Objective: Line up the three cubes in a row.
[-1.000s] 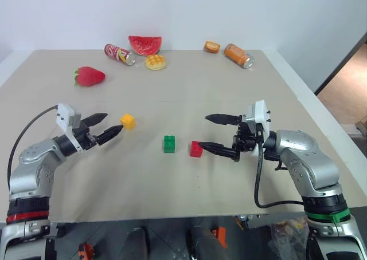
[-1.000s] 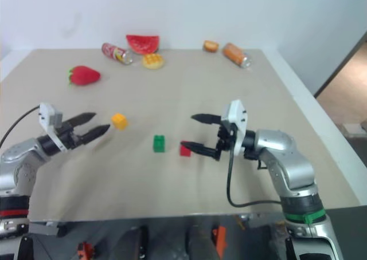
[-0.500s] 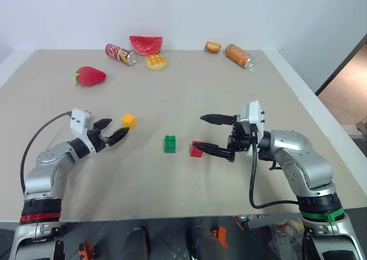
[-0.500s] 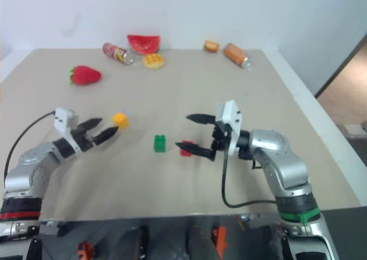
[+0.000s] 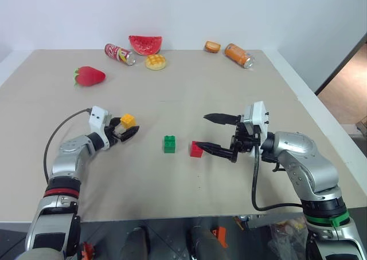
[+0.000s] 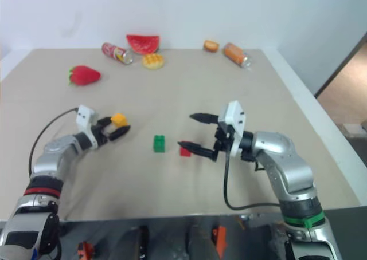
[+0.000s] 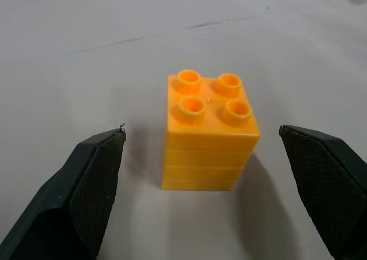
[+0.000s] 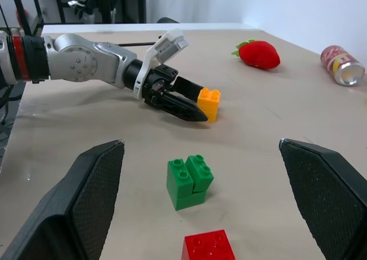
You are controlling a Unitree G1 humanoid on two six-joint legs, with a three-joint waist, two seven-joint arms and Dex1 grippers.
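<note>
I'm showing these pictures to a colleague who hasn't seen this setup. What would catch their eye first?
Probably the left pincer, open with its two black fingers on either side of the yellow-orange cube on the table. Next, the green cube and red cube sit close together mid-table, with the open right pincer beside the red one.

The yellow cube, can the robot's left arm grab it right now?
Probably yes. The left gripper is open with a finger on each side of the yellow cube, and nothing lies between the fingers and the cube. It sits apart from the green cube.
</note>
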